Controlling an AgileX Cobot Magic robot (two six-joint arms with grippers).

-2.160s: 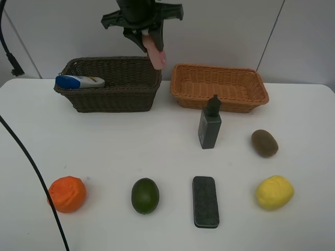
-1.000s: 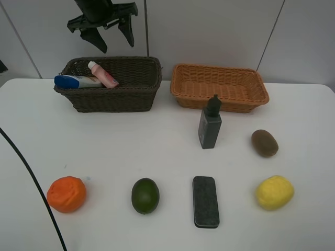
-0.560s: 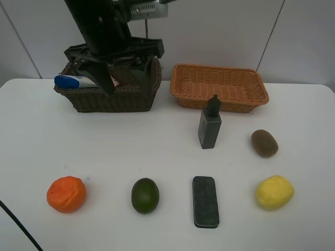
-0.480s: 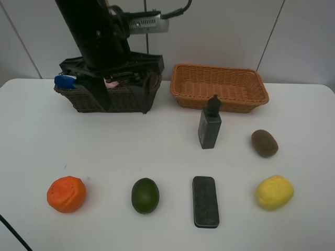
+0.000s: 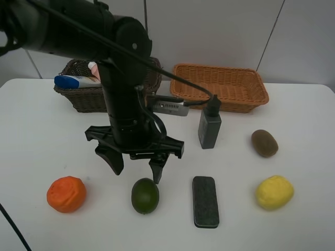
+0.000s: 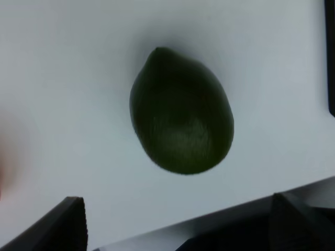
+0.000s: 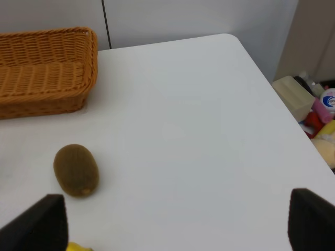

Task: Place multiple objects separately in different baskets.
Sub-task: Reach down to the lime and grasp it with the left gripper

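1. While hanging well out in front of the dark brown basket (image 5: 76, 99), spreads wide and grips nothing: left claw (image 5: 136, 172), poised just above the green avocado (image 5: 145, 195). Fills the left wrist view with that avocado, untouched and clear of both dark fingertips (image 6: 68, 225).
2. Inside the dark brown basket, holds two bottles. Has the white blue-capped bottle (image 5: 78, 81) lying on its side, blue cap poking past the end wall. Has the pink bottle (image 5: 93, 67) just beside it, mostly hidden behind the arm.
3. Just beside the dark brown basket, on its right in the high view: light orange-tan basket (image 5: 230, 107), shallower, woven floor in plain sight.
4. Forward and to the right of the dark brown basket, out on the white table (image 5: 52, 136): dark grey bottle (image 5: 210, 128), upright, and farther right the brown kiwi (image 5: 264, 143).
5. Farthest forward from the dark brown basket, in one loose row: orange (image 5: 66, 194), avocado, dark flat eraser block (image 5: 205, 201), yellow lemon (image 5: 274, 192). All apart from each other, none in a basket.
6. Out of the high view, away from the dark brown basket: right claw (image 7: 175, 225), spread wide, gripping nothing, above the table near the kiwi and a corner of the tan basket.
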